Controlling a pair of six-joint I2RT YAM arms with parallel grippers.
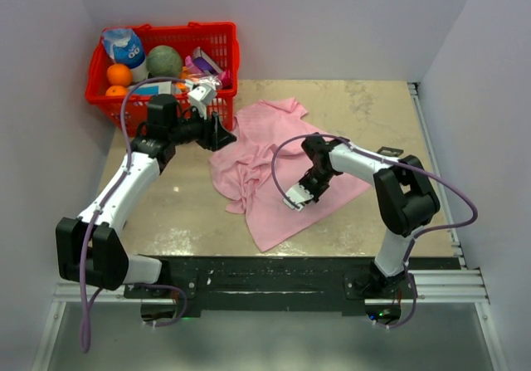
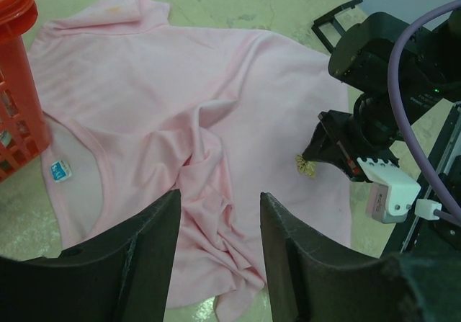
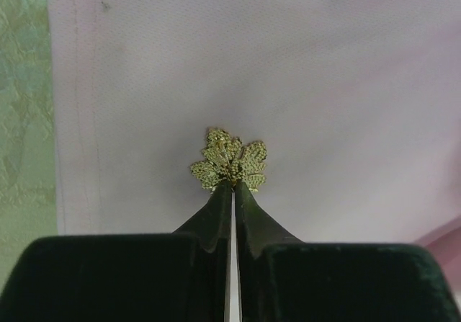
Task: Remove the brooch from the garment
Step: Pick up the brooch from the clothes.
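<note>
The garment, a light pink T-shirt, lies crumpled on the middle of the table. The brooch, a tiny gold leaf-like cluster, sits on flat cloth near the hem. My right gripper is shut, its thin fingertips pinched on the brooch's near edge. In the left wrist view the brooch shows just off the right gripper's tips. My left gripper stands open near the basket, holding nothing. From above, the left gripper hovers at the shirt's left edge.
A red basket of groceries stands at the back left, its wall close beside the shirt's shoulder. A small blue tag sits inside the collar. A black bracket lies near the table's right edge. Walls close in on three sides.
</note>
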